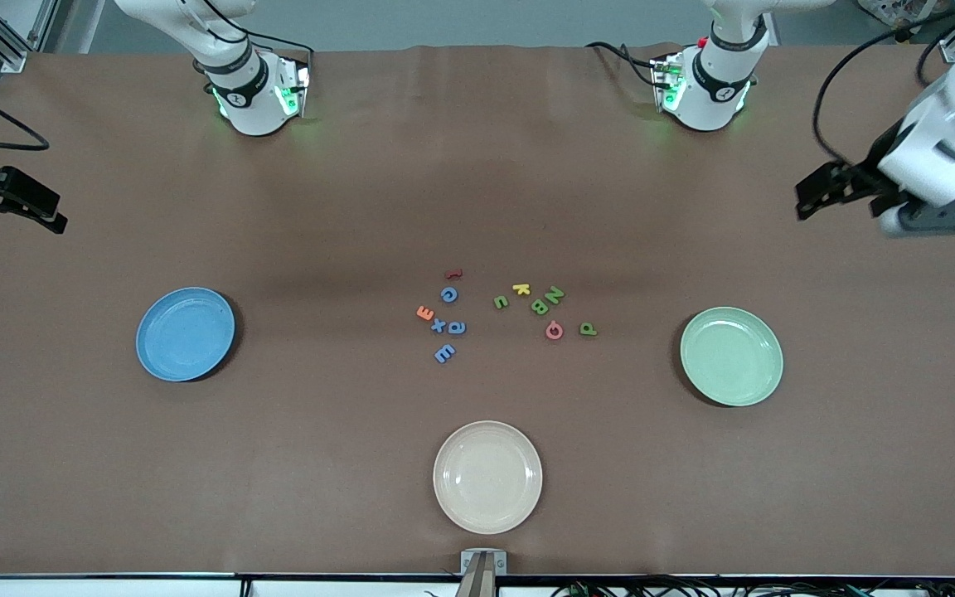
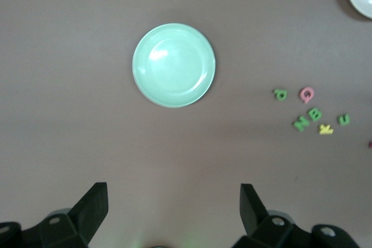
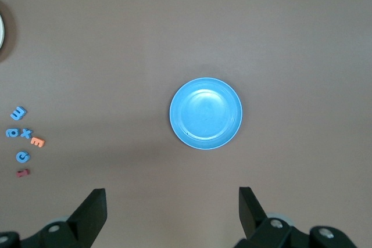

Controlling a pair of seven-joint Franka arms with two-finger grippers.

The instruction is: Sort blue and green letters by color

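Blue letters [image 1: 447,325] and green letters [image 1: 545,305] are all still lying unsorted above the cream plate [image 1: 487,476], while the left gripper [image 2: 174,207] and right gripper [image 3: 172,210] are being held wide open and empty.

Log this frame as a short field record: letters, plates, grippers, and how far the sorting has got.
blue letters: four, loose on the table mid-way between the plates, toward the right arm's end of the cluster
green letters: four, loose, toward the left arm's end
other letters: red, orange, yellow, pink, mixed in
blue plate: nothing on it
green plate: nothing on it
cream plate: nothing on it
left gripper: open, above the table near the green plate
right gripper: open, above the table near the blue plate
progress: nothing sorted yet
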